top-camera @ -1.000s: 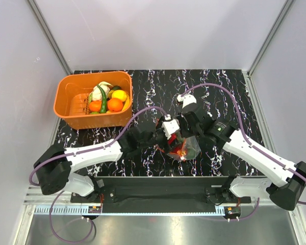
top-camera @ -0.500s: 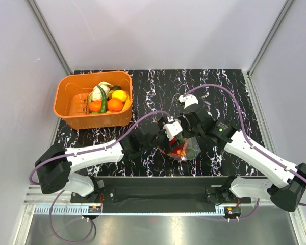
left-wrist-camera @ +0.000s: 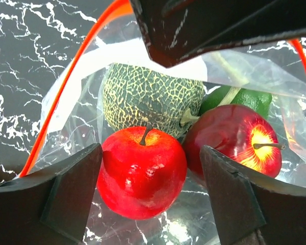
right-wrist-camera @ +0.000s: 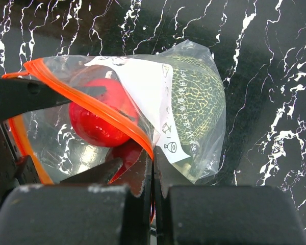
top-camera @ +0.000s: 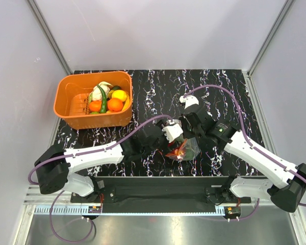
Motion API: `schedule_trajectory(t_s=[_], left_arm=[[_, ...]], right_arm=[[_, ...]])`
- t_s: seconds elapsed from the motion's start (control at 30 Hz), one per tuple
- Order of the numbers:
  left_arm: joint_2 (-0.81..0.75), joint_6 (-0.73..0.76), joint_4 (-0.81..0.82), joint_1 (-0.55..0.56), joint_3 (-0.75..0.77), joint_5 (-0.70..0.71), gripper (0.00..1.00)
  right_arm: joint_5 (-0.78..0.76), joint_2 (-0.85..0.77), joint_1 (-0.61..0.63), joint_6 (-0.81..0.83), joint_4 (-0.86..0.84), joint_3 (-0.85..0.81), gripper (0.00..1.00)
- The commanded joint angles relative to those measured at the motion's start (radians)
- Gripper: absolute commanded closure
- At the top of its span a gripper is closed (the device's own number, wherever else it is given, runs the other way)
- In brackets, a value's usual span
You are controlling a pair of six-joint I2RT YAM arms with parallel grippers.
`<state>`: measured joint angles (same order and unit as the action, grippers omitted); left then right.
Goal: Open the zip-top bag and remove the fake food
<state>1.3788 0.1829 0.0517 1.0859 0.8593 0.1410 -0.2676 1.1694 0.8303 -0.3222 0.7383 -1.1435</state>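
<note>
The zip-top bag [top-camera: 187, 149] lies near the table's front centre, its mouth with the orange zip strip [left-wrist-camera: 61, 87] held open. My right gripper [right-wrist-camera: 153, 155] is shut on the strip's edge beside the white printed patch [right-wrist-camera: 153, 97]; it shows in the top view [top-camera: 191, 137]. My left gripper [left-wrist-camera: 150, 204] is open inside the mouth, its fingers [left-wrist-camera: 71, 196] on either side of the shiny red apple [left-wrist-camera: 143, 171]. Behind the apple are a green netted melon [left-wrist-camera: 153, 97], a darker red apple [left-wrist-camera: 234, 140] and a green piece [left-wrist-camera: 247, 99].
An orange basket [top-camera: 71, 109] with orange and yellow fruit balls, a green pepper and a white piece stands at the back left. White walls close in the black marbled table [top-camera: 224, 87] on three sides.
My left gripper has moved right and forward into the bag's mouth, up to the red apple. The right gripper has kept its hold on the zip edge.
</note>
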Motion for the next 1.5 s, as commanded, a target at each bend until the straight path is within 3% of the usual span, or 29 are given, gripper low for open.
schedule_trajectory(t_s=[0.0, 0.03, 0.17, 0.3, 0.4, 0.47, 0.6, 0.63, 0.67, 0.87, 1.23, 1.47], left_arm=[[0.016, 0.013, -0.05, 0.005, 0.044, 0.049, 0.21], [0.025, 0.01, -0.049, 0.005, 0.05, 0.045, 0.33], [0.023, 0.004, -0.073, 0.009, 0.053, 0.032, 0.59], [-0.01, -0.006, -0.053, 0.011, 0.052, 0.006, 0.69], [-0.032, -0.011, -0.056, 0.011, 0.063, -0.004, 0.71], [-0.026, -0.013, -0.065, 0.011, 0.073, -0.004, 0.69], [0.011, -0.017, -0.142, 0.011, 0.115, 0.015, 0.4], [0.026, -0.034, -0.16, 0.011, 0.124, 0.02, 0.28], [0.035, -0.046, -0.179, 0.011, 0.133, 0.032, 0.24], [0.095, -0.106, -0.292, 0.011, 0.188, 0.088, 0.19], [0.112, -0.056, -0.265, 0.009, 0.11, -0.026, 0.17], [0.16, -0.049, -0.178, 0.009, 0.087, -0.004, 0.17]], right_arm=[[0.016, -0.037, -0.003, -0.012, -0.042, -0.005, 1.0], [0.015, -0.042, -0.003, -0.015, -0.042, -0.004, 1.0], [0.013, -0.051, -0.005, -0.017, -0.042, 0.005, 1.0], [0.011, -0.05, -0.008, -0.018, -0.043, 0.014, 1.0], [0.011, -0.053, -0.01, -0.023, -0.043, 0.019, 1.0], [0.013, -0.053, -0.011, -0.021, -0.045, 0.024, 1.0], [0.013, -0.048, -0.013, -0.023, -0.048, 0.03, 1.0], [0.014, -0.048, -0.011, -0.025, -0.051, 0.033, 1.0], [0.016, -0.045, -0.011, -0.021, -0.054, 0.037, 1.0], [0.034, -0.042, -0.011, -0.029, -0.076, 0.054, 1.0], [0.057, -0.039, -0.014, -0.035, -0.1, 0.07, 1.0], [0.076, -0.056, -0.013, -0.035, -0.106, 0.073, 1.0]])
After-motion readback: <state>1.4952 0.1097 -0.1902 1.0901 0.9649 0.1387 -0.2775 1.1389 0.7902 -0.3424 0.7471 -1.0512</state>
